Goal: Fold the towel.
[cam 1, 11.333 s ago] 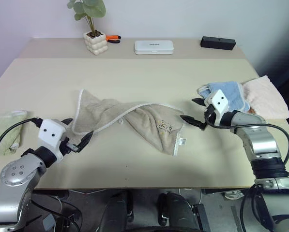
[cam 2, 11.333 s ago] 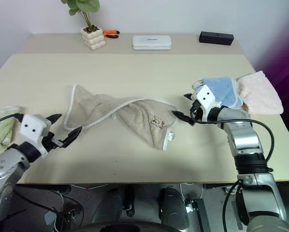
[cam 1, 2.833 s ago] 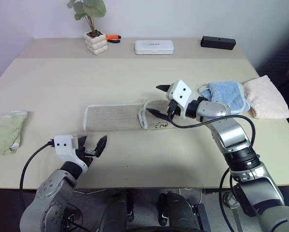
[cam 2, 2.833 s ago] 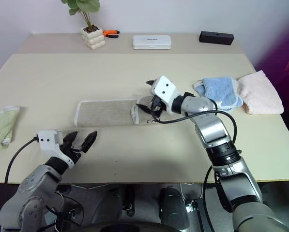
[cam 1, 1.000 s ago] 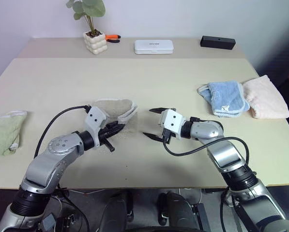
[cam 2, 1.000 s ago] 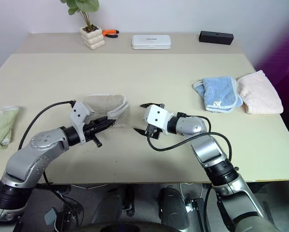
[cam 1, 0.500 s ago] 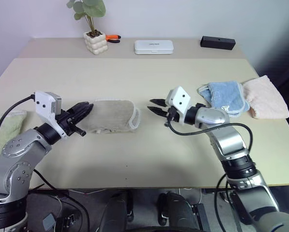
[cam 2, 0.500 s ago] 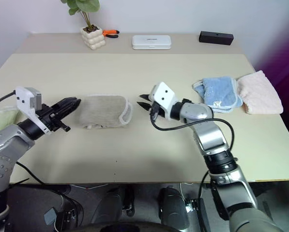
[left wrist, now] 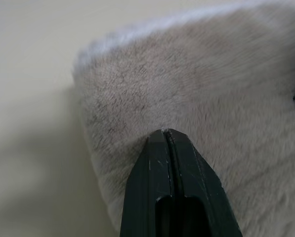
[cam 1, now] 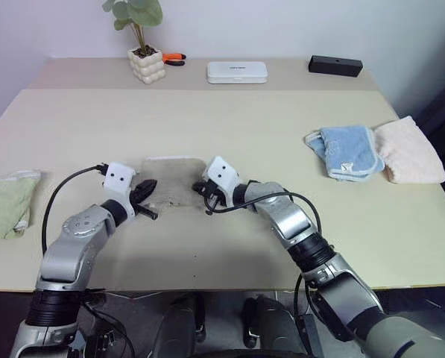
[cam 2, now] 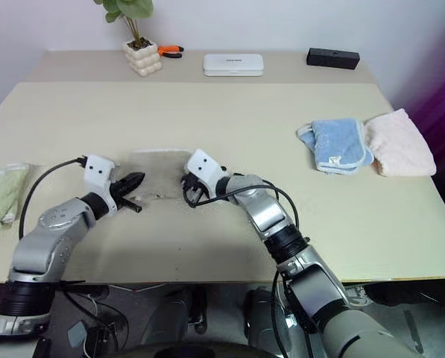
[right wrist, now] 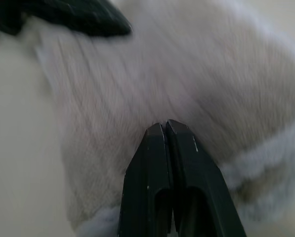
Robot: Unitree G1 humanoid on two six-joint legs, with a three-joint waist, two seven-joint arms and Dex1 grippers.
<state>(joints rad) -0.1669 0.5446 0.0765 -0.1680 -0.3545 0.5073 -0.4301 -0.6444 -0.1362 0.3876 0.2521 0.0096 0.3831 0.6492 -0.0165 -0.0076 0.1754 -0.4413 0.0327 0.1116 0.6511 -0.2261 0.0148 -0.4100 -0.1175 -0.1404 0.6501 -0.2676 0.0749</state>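
Note:
The towel (cam 1: 174,177) lies folded into a small beige pad with whitish trim on the table (cam 1: 229,127), left of centre. My left gripper (cam 1: 147,186) is shut, and its tips rest on the towel's left end (left wrist: 187,89). Opposite it, my right gripper (cam 1: 200,189) is shut too, with its tips on the towel's right end (right wrist: 187,69). In both wrist views the black fingers (left wrist: 157,163) are pressed together over the terry, with no cloth between them. The left gripper's dark fingers (right wrist: 83,17) show across the towel in the right wrist view.
A pale green towel (cam 1: 6,205) lies at the table's left edge. A light blue towel (cam 1: 349,151) and a pinkish one (cam 1: 410,151) lie at the right. Along the back stand a potted plant (cam 1: 147,66), orange-handled pliers (cam 1: 175,58), a white case (cam 1: 237,72) and a black box (cam 1: 335,66).
Both grippers have come inward and down from beside the towel onto its two ends. The right gripper's fingers, slightly apart before, are now together.

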